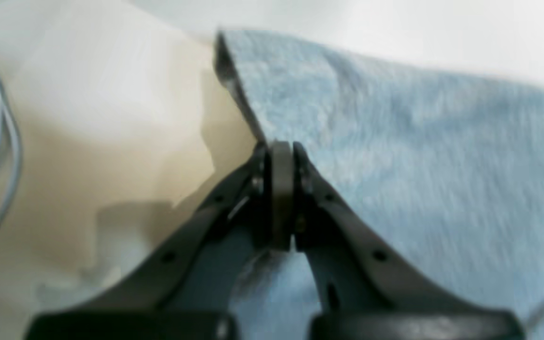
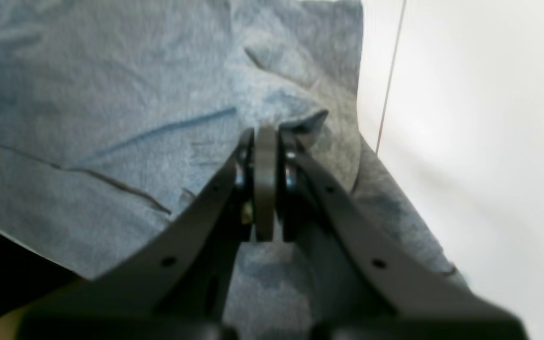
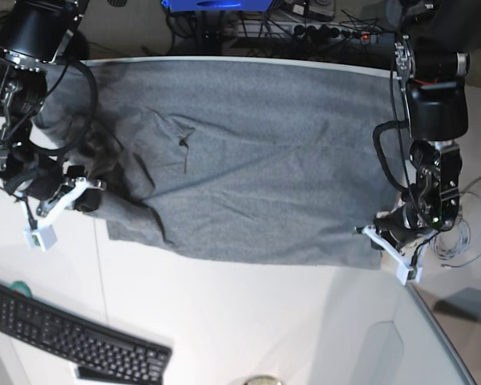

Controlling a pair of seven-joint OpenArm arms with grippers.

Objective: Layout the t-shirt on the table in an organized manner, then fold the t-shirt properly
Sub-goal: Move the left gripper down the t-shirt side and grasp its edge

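Observation:
The grey t-shirt [image 3: 248, 160] lies spread wide across the far half of the white table [image 3: 248, 321]. My left gripper [image 3: 371, 233] sits at the shirt's near right corner. In the left wrist view this gripper [image 1: 281, 148] is shut on the t-shirt [image 1: 418, 165] right at its edge, which rises slightly off the table [image 1: 395, 23]. My right gripper [image 3: 96, 194] is at the shirt's left side. In the right wrist view the right gripper [image 2: 266, 134] is shut on a small raised fold of the t-shirt [image 2: 111, 85]. The collar and label do not show.
A black keyboard [image 3: 72, 337] lies at the near left of the table. The table's curved edge [image 3: 441, 337] runs down the near right, with loose cables [image 3: 458, 237] beyond it. A thin dark seam line [image 2: 390, 80] crosses the tabletop. Cables and a power strip [image 3: 305, 32] lie behind.

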